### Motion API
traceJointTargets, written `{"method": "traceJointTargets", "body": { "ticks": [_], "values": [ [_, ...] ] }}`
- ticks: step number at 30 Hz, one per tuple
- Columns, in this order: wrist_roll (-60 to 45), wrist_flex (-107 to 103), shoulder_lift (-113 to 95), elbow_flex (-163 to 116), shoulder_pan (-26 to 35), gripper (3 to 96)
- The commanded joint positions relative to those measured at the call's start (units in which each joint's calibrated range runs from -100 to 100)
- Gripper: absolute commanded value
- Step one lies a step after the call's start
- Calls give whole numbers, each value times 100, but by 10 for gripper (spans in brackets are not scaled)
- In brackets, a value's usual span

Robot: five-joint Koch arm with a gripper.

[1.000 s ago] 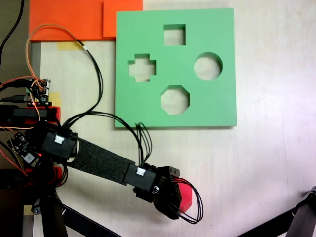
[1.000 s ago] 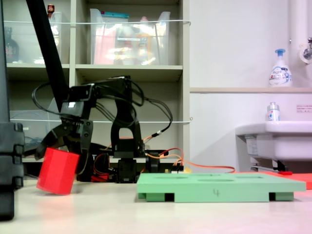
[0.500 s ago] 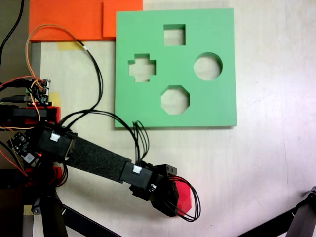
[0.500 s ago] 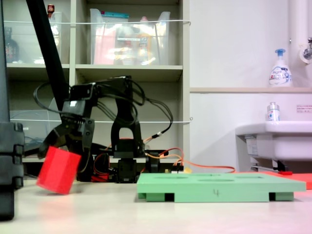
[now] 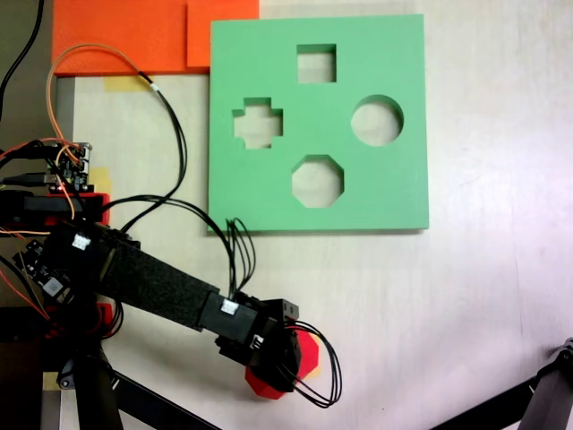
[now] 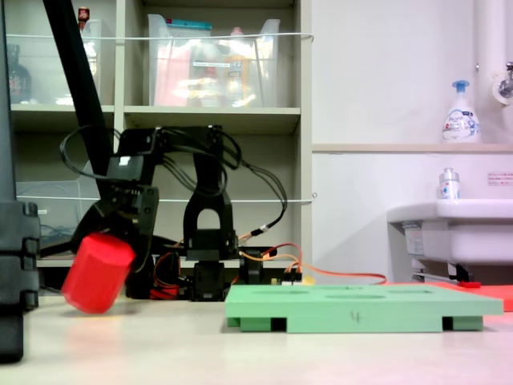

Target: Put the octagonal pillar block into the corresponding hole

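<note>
The octagonal pillar block (image 5: 307, 352) is bright red and mostly covered from above by my gripper (image 5: 279, 365), which is shut on it. In the second exterior view the block (image 6: 97, 273) hangs tilted just above the tabletop at the far left, with the gripper (image 6: 112, 242) clamped on its top. The green foam board (image 5: 403, 179) lies flat well beyond it. Its eight-sided corresponding hole (image 5: 317, 181) sits empty near the board's near edge. From the side, the board (image 6: 361, 305) is a low slab to the second exterior view's right of the block.
The board also has a cross cutout (image 5: 258, 123), a square cutout (image 5: 316, 63) and a round cutout (image 5: 376, 121). Orange foam sheets (image 5: 134, 36) lie at the top left. The arm base with wires (image 5: 67, 170) stands at the left. A black stand leg (image 5: 546, 394) crosses the bottom right corner.
The gripper has carried the block toward the first exterior view's left and lower edge. The block has tipped further, showing more of its faceted side in the second exterior view.
</note>
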Motion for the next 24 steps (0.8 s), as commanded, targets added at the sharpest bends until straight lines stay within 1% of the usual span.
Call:
{"method": "traceJointTargets", "body": {
  "ticks": [1,8,12,16,24],
  "values": [
    [-20,-119,-390,284,0,346],
    [-5,-351,-627,444,5,335],
    [24,-861,-641,1102,44,335],
    [49,-1468,-697,1680,122,336],
    [332,-1949,-1340,2179,357,336]
  ]
}}
